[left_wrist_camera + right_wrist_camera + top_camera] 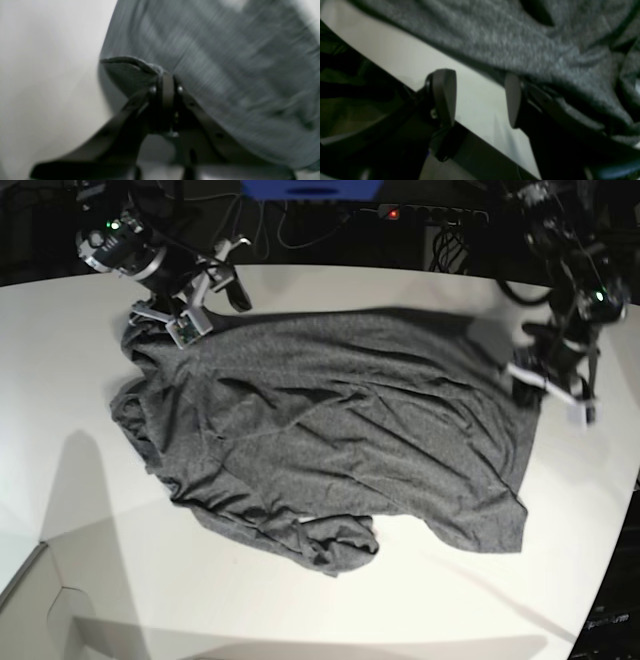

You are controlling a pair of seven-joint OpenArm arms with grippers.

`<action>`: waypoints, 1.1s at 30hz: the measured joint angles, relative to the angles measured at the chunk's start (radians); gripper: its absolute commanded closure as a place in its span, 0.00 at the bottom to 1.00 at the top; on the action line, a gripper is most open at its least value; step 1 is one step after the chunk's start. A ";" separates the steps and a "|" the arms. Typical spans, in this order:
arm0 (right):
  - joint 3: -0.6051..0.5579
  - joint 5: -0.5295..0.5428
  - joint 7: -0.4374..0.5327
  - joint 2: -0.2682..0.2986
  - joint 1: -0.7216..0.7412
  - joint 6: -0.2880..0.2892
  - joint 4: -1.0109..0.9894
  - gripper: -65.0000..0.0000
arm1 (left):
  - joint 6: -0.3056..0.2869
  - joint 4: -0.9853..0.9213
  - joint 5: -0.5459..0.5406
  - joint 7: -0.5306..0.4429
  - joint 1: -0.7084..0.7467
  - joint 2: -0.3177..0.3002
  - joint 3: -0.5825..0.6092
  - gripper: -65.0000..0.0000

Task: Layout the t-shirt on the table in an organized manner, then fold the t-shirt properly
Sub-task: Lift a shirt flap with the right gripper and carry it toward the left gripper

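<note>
The dark grey t-shirt [330, 430] lies spread and wrinkled on the white table [80, 510], with a bunched fold at its near hem. My left gripper [523, 391] is at the shirt's right edge. In the left wrist view it [163, 75] is shut on a pinched fold of the shirt [225, 62], with the table [45, 75] to the left. My right gripper [229, 277] is at the shirt's far left corner by the table's far edge. In the right wrist view it [478, 97] is open and empty over the table [402, 62], one finger [512, 100] against the shirt's edge [495, 37].
Cables and a power strip [430, 215] lie in the dark space behind the table's far edge. A blue object [310, 188] is at the top centre. The table's edge curves at the right [615, 560] and cuts in at the near left corner [40, 565].
</note>
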 measured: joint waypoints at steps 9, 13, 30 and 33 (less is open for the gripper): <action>-0.141 -0.001 0.002 0.006 0.008 0.000 -0.001 0.51 | 0.000 0.037 -0.026 0.082 -0.233 0.037 -0.003 1.00; -0.218 -0.008 -0.002 0.006 0.039 0.000 -0.005 0.51 | 0.000 0.037 -0.019 0.083 -0.298 0.063 -0.002 1.00; -0.466 -0.013 0.014 -0.094 0.348 -0.011 -0.271 0.50 | -0.004 0.018 -0.011 0.084 -0.308 0.074 -0.004 1.00; -0.508 -0.004 0.086 -0.098 0.405 -0.011 -0.333 0.50 | -0.004 0.018 -0.011 0.084 -0.311 0.074 -0.004 1.00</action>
